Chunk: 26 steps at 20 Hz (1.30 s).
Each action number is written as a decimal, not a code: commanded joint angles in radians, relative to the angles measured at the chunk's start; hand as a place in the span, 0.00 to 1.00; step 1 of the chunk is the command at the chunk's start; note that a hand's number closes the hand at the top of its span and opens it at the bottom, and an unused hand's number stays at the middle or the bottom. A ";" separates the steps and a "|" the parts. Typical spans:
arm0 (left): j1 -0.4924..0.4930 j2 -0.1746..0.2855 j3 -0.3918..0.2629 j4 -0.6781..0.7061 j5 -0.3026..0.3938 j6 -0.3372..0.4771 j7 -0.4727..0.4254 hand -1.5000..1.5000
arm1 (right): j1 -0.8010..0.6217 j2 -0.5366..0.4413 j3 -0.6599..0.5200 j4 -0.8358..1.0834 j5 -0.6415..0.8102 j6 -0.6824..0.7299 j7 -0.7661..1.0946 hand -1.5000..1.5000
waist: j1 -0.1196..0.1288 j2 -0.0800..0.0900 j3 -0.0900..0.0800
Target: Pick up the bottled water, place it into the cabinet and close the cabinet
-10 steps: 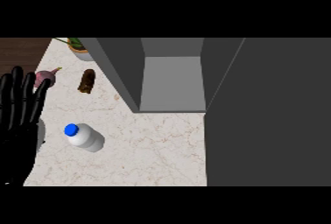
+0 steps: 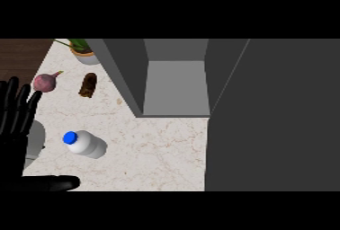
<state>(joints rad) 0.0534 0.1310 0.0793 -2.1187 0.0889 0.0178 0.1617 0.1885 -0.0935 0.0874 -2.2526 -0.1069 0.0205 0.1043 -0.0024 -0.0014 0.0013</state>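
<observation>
Resting at the view's left edge, the left hand (image 2: pixel 15 128) is open and holds nothing, its black fingers (image 2: pixel 12 96) straight and pointing up and its thumb stretched sideways along the lower edge of the marble counter (image 2: pixel 159 152). The bottled water (image 2: pixel 86 144) sits on the counter just to the right of the palm and above the thumb, apart from both, with its blue cap (image 2: pixel 69 138) on the side nearest the hand; whether it stands fully upright cannot be told from this steep angle. Close by the fingertips, up and to the right, lies 1 purple root vegetable (image 2: pixel 45 82), and just beyond it a brown oblong item (image 2: pixel 87 84). Further up from these stands a potted plant (image 2: pixel 83 50). Well to the right of the hand, the grey cabinet (image 2: pixel 174 85) stands open, its inside showing, and its dark door (image 2: pixel 275 117) fills the side farthest from the hand.
</observation>
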 commanded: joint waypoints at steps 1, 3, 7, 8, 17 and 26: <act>0.008 0.021 0.053 0.004 0.063 -0.004 0.099 0.00 | 0.121 0.022 0.103 -0.121 -0.013 0.003 0.114 0.00 | -0.005 -0.002 -0.002; 0.086 -0.014 0.000 -0.097 0.030 0.017 0.142 0.00 | 0.195 0.005 0.079 -0.177 -0.035 0.021 0.107 0.00 | -0.002 -0.003 -0.001; 0.135 -0.049 -0.049 -0.140 -0.041 0.037 0.141 0.00 | 0.311 0.020 0.119 -0.266 -0.020 0.041 0.088 0.00 | -0.005 -0.002 -0.001; 0.208 -0.087 -0.130 -0.237 -0.087 0.054 0.173 0.00 | 0.247 0.000 0.093 -0.261 -0.032 0.031 0.145 0.00 | 0.002 -0.002 -0.001; 0.230 -0.088 -0.138 -0.222 -0.169 0.069 0.212 0.00 | 0.356 0.006 0.090 -0.280 -0.049 0.069 0.071 0.00 | -0.001 -0.001 -0.001; 0.182 -0.093 0.007 0.014 -0.138 0.091 0.033 0.00 | 0.508 -0.001 0.143 -0.361 -0.029 0.098 0.002 0.00 | -0.009 0.000 -0.002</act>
<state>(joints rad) 0.2759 0.0299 0.0209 -2.1970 -0.0575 0.0985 0.2396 0.6580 -0.0796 0.2485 -2.4867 -0.0953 0.1135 0.0758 -0.0106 -0.0034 -0.0003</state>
